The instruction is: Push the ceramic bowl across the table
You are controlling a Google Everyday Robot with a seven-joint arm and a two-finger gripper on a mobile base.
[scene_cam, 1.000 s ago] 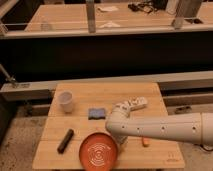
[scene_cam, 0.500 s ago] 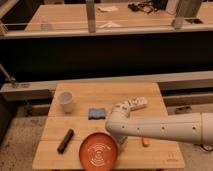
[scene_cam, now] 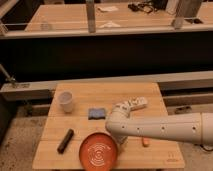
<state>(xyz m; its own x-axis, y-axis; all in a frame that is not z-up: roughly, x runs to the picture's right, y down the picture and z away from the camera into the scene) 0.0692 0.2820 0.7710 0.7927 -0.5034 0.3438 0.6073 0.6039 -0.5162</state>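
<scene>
The ceramic bowl (scene_cam: 99, 151) is orange-red with a ring pattern inside and sits at the front edge of the wooden table (scene_cam: 107, 92), a little left of centre. My white arm reaches in from the right and bends down over the table. My gripper (scene_cam: 121, 142) hangs low at the bowl's right rim, touching it or very close, and is partly hidden under the arm.
A white cup (scene_cam: 66, 101) stands at the table's back left. A blue sponge (scene_cam: 97, 114) lies mid-table. A black bar (scene_cam: 65, 141) lies front left. A small orange piece (scene_cam: 145, 142) lies right of the gripper. A white packet (scene_cam: 138, 103) lies behind the arm.
</scene>
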